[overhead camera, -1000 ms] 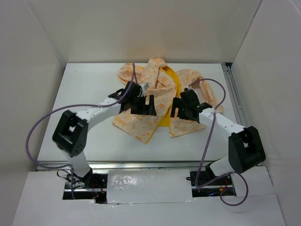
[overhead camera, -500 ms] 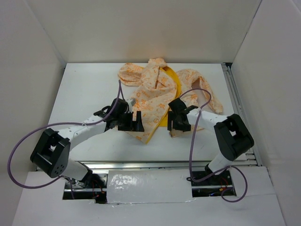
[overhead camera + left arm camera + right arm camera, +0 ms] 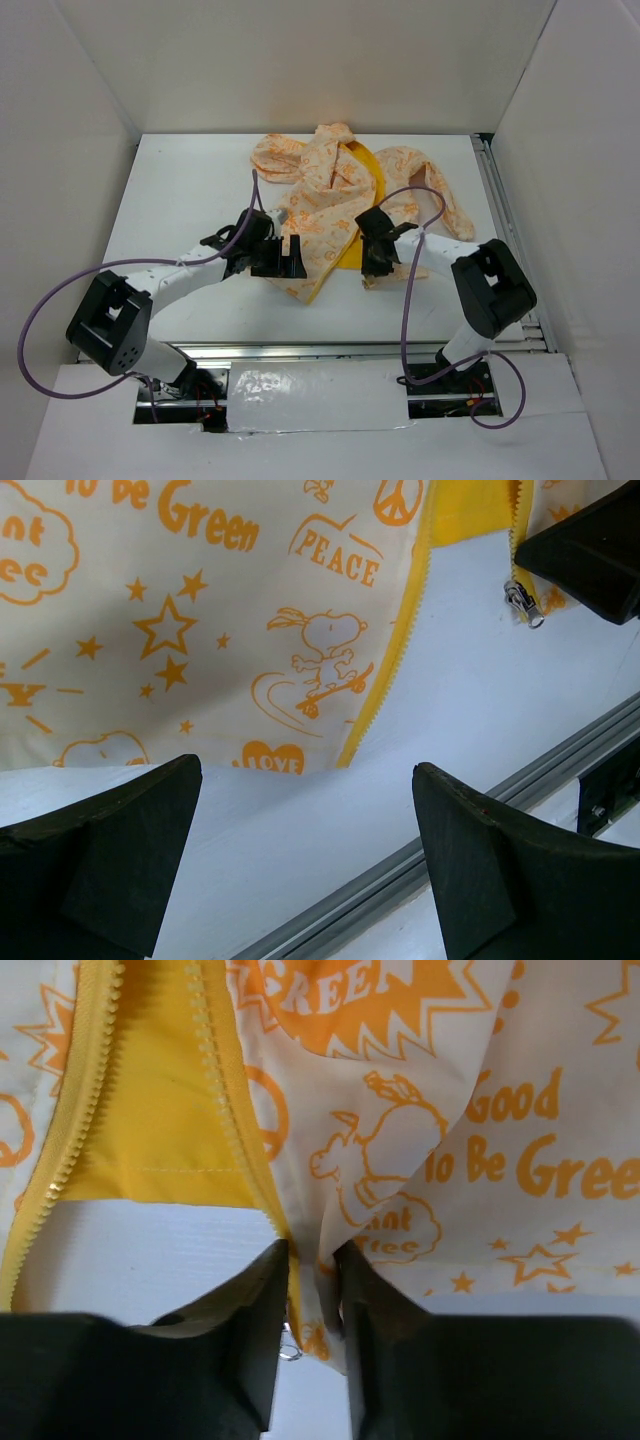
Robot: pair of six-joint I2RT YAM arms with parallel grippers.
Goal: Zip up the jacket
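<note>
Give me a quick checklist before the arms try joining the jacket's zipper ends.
1. Hold on one front edge: ok, the right gripper pinches the jacket beside its zipper teeth.
2. Hold on the other edge: not ok, the left gripper is open over the table, gripping nothing.
3. Slider found: ok, next to the right gripper.
4. Zipper halves lined up: not ok, they lie apart.
5. Slider at the strip's very end: cannot tell.
</note>
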